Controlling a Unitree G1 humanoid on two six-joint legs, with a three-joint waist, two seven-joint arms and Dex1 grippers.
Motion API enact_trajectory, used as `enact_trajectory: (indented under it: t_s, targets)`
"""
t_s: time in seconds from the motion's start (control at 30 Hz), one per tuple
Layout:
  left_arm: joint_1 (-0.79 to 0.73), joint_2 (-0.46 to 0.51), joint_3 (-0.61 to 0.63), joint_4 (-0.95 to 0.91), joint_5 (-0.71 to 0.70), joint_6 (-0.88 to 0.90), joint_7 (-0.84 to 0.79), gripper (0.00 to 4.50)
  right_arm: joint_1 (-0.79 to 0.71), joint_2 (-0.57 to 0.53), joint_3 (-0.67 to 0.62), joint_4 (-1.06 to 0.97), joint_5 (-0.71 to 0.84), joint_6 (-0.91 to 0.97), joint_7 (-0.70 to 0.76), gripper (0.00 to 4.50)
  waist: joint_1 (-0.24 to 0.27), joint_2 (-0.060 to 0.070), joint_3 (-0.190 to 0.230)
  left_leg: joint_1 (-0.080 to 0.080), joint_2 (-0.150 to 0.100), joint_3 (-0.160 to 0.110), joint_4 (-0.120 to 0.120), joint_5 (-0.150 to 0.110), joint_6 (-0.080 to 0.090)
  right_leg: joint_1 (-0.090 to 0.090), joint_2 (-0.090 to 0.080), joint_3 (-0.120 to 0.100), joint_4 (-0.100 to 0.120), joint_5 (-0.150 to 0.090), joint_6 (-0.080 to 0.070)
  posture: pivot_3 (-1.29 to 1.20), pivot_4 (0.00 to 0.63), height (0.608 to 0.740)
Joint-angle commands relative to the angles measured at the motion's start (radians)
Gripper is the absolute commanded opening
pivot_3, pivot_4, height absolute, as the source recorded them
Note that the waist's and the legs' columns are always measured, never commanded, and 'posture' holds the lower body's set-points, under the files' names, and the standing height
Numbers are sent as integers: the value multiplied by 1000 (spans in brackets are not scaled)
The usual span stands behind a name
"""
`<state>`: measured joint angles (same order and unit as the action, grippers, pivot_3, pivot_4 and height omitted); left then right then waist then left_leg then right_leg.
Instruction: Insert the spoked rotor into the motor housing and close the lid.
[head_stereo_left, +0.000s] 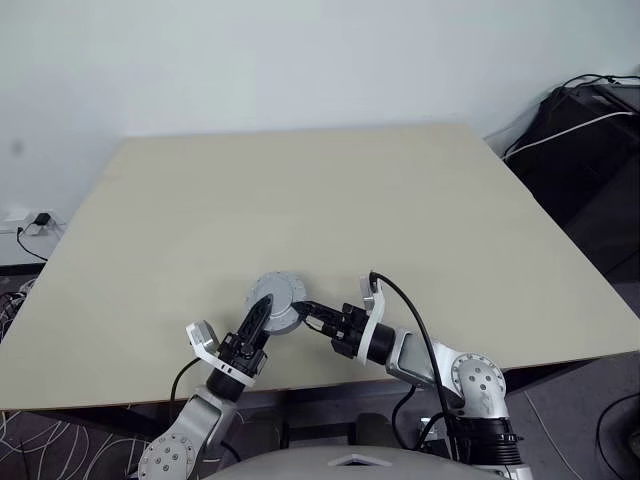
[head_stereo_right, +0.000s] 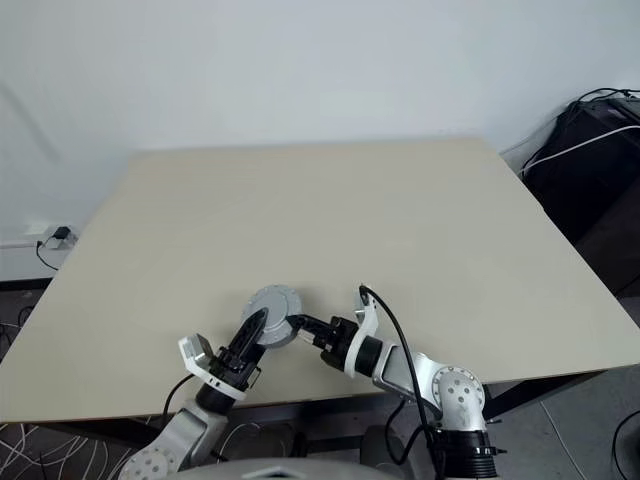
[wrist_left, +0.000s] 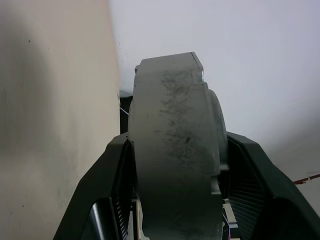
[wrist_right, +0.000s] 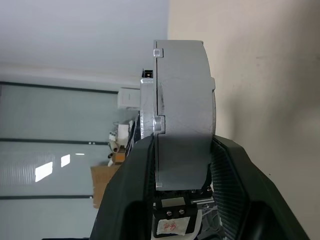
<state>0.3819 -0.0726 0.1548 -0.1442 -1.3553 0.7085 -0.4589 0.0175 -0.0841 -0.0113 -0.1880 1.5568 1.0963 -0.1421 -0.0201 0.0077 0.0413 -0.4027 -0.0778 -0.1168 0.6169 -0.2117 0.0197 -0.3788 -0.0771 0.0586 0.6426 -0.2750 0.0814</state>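
Observation:
A grey round motor housing (head_stereo_left: 272, 312) is held just over the table's near edge, between my two grippers. Its upward face is the silver-grey lid (head_stereo_left: 279, 291), plain with a raised hub. The spoked rotor is hidden. My left gripper (head_stereo_left: 263, 303) reaches in from the lower left and is shut across the housing's thick scuffed wall (wrist_left: 175, 150), with one black finger (wrist_left: 116, 170) on each side. From the right, my right gripper (head_stereo_left: 306, 311) is shut on the same housing (wrist_right: 182, 115), its fingers (wrist_right: 227, 165) pressed on both flat faces.
The beige table (head_stereo_left: 330, 200) stretches far ahead of the grippers. Its near edge (head_stereo_left: 120, 402) runs just under my wrists. Black bags and cables (head_stereo_left: 590, 130) lie off the table's right side, and a wall socket with a plug (head_stereo_left: 30, 222) is at the left.

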Motion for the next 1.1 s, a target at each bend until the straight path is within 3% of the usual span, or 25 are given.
enact_trajectory:
  t_s: [0.03,0.17,0.5,0.7,0.8,1.1]
  targets:
    - [-7,-30,-3,-35,9,-26,-5,2212,-12,-1,-10,-83,-67,-72,25,1328,1,0,0,0,0,0,0,0,0,0,0,0,0,0,0,0,0,740]
    - [-20,-31,15,-39,17,-68,7,2212,-3,-17,-22,-103,-118,-98,49,1328,3,0,0,0,0,0,1,0,0,0,0,0,0,0,0,0,0,740]
    - [-178,2,154,-15,59,-228,113,2109,49,-117,-10,-220,-288,-157,144,4492,13,0,0,-3,-1,-8,4,0,-1,1,0,-8,1,0,-1,0,0,740]
    - [-289,28,218,58,118,-280,204,2109,116,-232,114,-307,-651,-336,277,4500,17,-5,-2,-3,-2,-4,6,0,1,2,0,-6,0,4,-2,0,0,740]
    - [-362,35,243,119,167,-309,260,2109,154,-323,248,-313,-947,-547,372,4500,18,-7,-1,-3,-1,-3,8,0,1,2,1,-5,0,4,0,0,0,740]
    - [-573,71,302,329,249,-318,324,2109,241,-359,329,-232,-1300,-972,521,4500,34,-17,-1,-2,-1,-2,12,0,1,5,2,-4,0,5,7,0,0,740]
